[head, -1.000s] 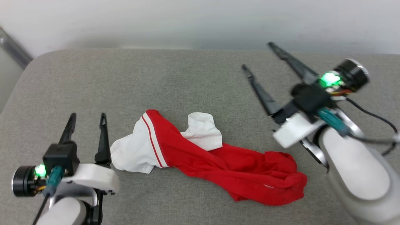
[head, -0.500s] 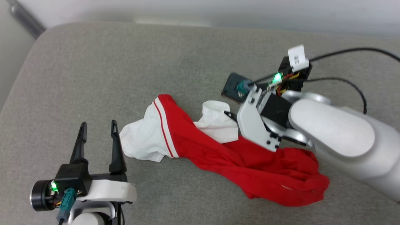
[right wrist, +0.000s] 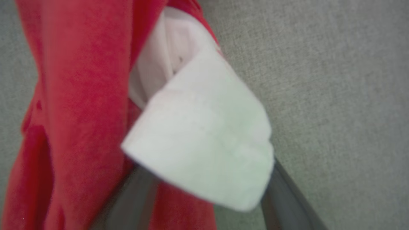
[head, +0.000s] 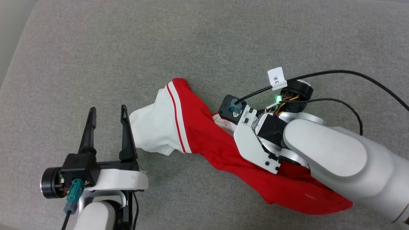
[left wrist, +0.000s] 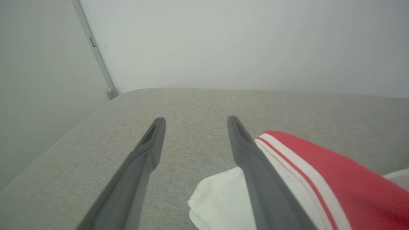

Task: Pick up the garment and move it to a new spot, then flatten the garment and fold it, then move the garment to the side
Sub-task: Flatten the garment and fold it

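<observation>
Two arms are working around one garment (head: 204, 140), which is lying crumpled in a long slanting heap on the grey cushion (head: 96, 48) in the head view. The left gripper (head: 108, 109) is waiting at the lower left with its fingers spread, the inner one just beside a white sleeve (head: 153, 127). The right forearm (head: 326, 153) is reaching over the red middle of the heap and covering its own fingers.

In the left wrist view the two dark fingers are standing well apart over bare cushion, holding nothing, with the striped trim (left wrist: 287, 156) showing just beside one of them.

In the right wrist view (blurred) the right gripper (right wrist: 204, 172) is pointing at the cloth. Its fingers (right wrist: 284, 188) are splayed either side of the other white sleeve (right wrist: 198, 134), which is hiding their tips, and they are not looking clamped on it.

The first pick-up is seemingly being set up. Next, the right fingers are needing to close on that sleeve, taking enough cloth to lift without slipping
</observation>
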`<state>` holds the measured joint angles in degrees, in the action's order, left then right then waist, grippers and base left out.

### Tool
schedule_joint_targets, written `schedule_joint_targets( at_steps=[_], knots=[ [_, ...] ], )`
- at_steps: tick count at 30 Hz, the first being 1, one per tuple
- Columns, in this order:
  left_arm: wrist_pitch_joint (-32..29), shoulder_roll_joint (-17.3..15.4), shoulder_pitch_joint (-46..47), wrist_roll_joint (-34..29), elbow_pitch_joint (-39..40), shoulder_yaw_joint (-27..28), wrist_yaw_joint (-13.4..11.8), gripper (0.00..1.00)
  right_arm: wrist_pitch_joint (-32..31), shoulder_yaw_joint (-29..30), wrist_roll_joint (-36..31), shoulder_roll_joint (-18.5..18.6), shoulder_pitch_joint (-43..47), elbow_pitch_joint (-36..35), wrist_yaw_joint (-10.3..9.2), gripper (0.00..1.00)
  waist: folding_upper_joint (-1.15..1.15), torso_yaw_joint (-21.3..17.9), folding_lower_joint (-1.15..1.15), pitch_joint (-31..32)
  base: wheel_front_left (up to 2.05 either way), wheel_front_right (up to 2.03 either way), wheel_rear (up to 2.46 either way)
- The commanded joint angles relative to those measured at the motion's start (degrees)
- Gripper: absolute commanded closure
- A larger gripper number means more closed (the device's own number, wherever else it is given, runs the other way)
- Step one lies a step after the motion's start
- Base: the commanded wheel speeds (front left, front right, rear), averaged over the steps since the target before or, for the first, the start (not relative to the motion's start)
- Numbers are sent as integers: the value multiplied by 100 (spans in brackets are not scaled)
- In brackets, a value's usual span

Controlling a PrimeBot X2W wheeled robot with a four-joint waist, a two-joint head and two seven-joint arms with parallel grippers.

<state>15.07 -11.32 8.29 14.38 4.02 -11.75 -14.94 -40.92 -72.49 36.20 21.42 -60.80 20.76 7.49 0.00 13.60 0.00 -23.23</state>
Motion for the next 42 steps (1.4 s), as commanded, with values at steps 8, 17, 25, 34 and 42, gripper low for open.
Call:
schedule_joint_targets(
  at_steps=[8,17,25,34,42],
  knots=[
    [15,353,-83,-374,-165,465,412,0,1075,-84,66,139,-74,96,-4,100,0,-197,0,245,0,0,0],
    [15,540,-468,-583,-157,771,617,0,2967,39,548,689,-341,32,-3,100,0,-491,0,802,0,0,0],
    [15,649,-673,-671,-141,854,722,0,3598,903,1314,1245,657,284,-3,100,0,-621,0,955,0,0,0],
    [15,744,-685,-744,-215,944,840,0,3723,1826,2040,1483,1915,1744,-3,100,0,-641,0,920,0,0,0],
    [15,765,-786,-823,-391,986,930,0,3891,2035,2306,1190,2377,2378,-4,80,0,-770,0,1088,0,0,0]
  ],
)
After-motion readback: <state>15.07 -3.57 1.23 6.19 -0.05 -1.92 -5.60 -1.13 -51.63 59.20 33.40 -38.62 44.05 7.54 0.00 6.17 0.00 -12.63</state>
